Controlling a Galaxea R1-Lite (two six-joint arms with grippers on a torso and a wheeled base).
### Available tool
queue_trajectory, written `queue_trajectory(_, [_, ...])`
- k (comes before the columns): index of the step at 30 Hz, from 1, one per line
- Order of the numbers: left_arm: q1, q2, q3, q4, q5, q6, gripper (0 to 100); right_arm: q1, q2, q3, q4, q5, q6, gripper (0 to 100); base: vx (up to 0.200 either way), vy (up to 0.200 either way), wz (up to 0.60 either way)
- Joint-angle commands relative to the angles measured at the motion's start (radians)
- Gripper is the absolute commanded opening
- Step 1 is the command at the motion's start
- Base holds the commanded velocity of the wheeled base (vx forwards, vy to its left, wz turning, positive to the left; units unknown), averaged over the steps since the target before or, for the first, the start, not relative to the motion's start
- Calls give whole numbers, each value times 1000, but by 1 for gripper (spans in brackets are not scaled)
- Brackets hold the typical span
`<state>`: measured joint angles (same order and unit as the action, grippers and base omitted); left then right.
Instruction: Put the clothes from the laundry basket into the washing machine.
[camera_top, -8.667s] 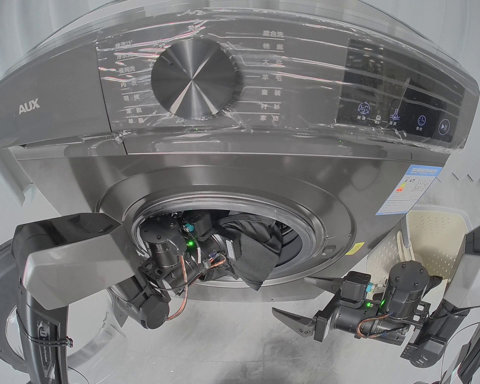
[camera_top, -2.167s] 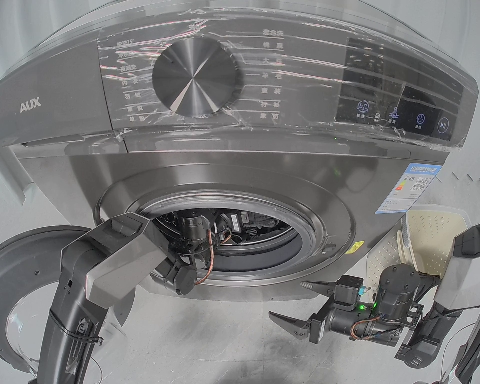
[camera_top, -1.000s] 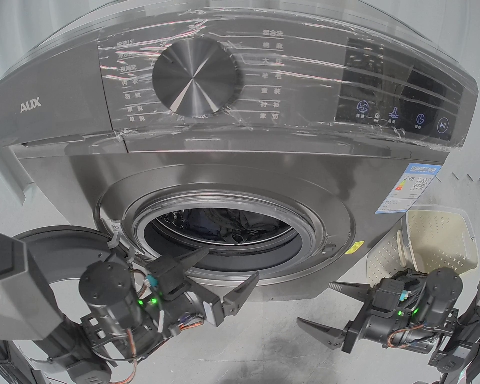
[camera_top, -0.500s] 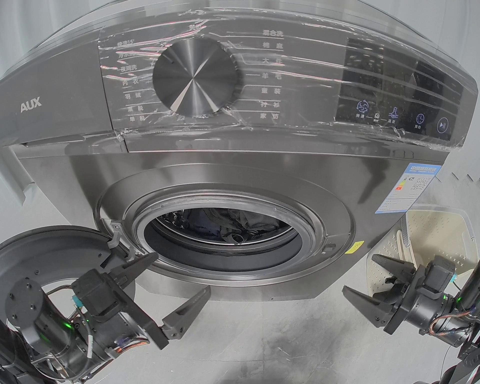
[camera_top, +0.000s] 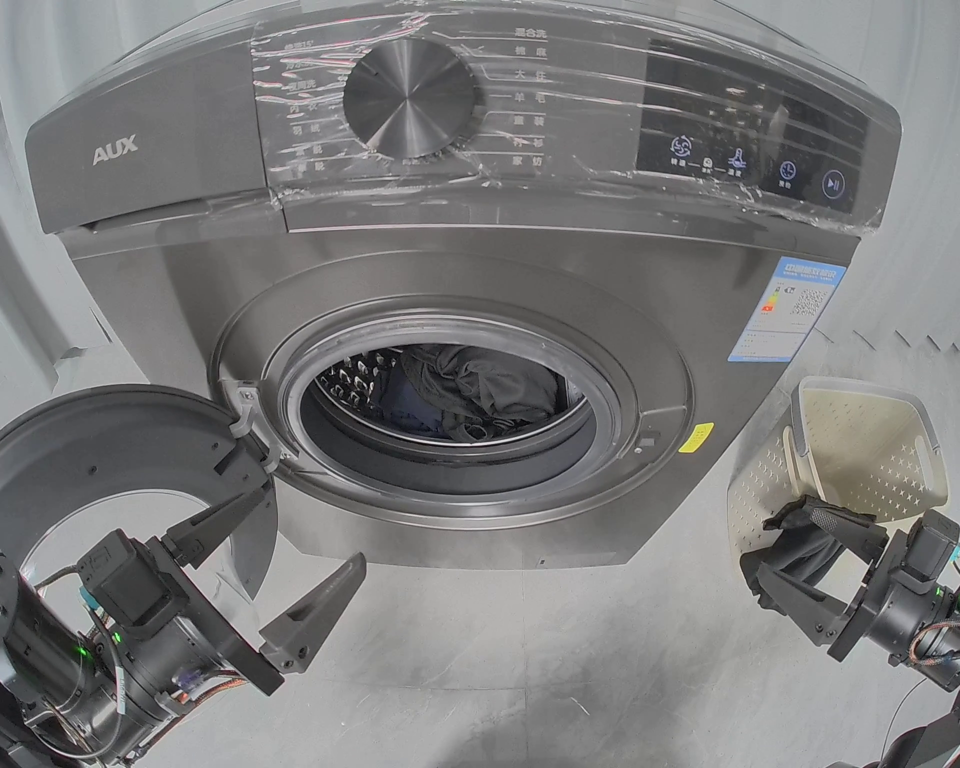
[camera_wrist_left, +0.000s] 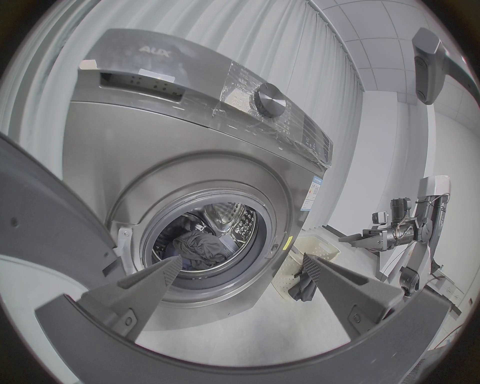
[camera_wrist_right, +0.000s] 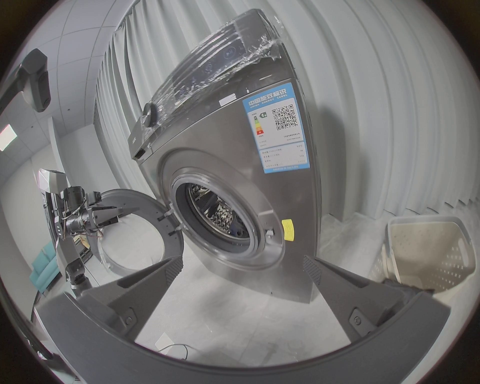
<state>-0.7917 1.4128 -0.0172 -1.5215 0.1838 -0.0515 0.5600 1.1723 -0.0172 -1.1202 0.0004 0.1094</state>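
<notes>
One brushed-steel washing machine, its round door open, and one cream, perforated plastic laundry basket on the floor.
Two lots of dark, crumpled cloth: a heap in the dimpled steel drum, and a garment slumped against the basket's front. The left tool and right tool, each with two wedge-shaped fingers, are released and spread wide.
</notes>
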Motion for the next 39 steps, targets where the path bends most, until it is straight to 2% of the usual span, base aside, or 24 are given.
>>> queue_trajectory(1, [29, -95, 17, 52, 5, 2, 100, -58, -157, 16, 97, 4, 0, 100, -200, 0, 0])
queue_trajectory(4, [40, -156, 17, 118, 3, 4, 100, -78, -209, 16, 160, 9, -2, 100, -200, 0, 0])
queue_trajectory(8, [42, -354, 17, 363, -1, 5, 100, -117, -293, 8, 278, 10, 0, 100, -100, 0, 0])
queue_trajectory(10, [52, -429, 16, 454, -1, 5, 100, -140, -312, 8, 298, 10, 0, 100, -100, 0, 0])
queue_trajectory(15, [104, -571, 17, 600, -12, 5, 100, -196, -318, 16, 306, 10, -4, 100, -200, 0, 0])
queue_trajectory(19, [129, -641, 17, 687, -12, 5, 100, -201, -339, 16, 319, 12, 0, 100, 0, 0, 0])
queue_trajectory(20, [146, -698, 17, 744, -14, 1, 100, -206, -369, 16, 342, 10, 0, 100, 0, 0, 0])
queue_trajectory(27, [200, -897, 17, 920, -20, -2, 100, -241, -531, 16, 504, 12, -4, 100, 0, 0, 0])
queue_trajectory(32, [252, -992, 17, 1009, -47, 2, 100, -278, -645, 16, 593, 13, -4, 100, 0, -80, 0])
queue_trajectory(35, [336, -1061, 8, 1034, -101, 7, 100, -313, -761, 13, 671, 15, -10, 100, 0, -200, 0])
queue_trajectory(39, [416, -1132, 11, 1070, -132, 21, 100, -331, -856, 16, 764, 15, -16, 100, 0, -200, 0])
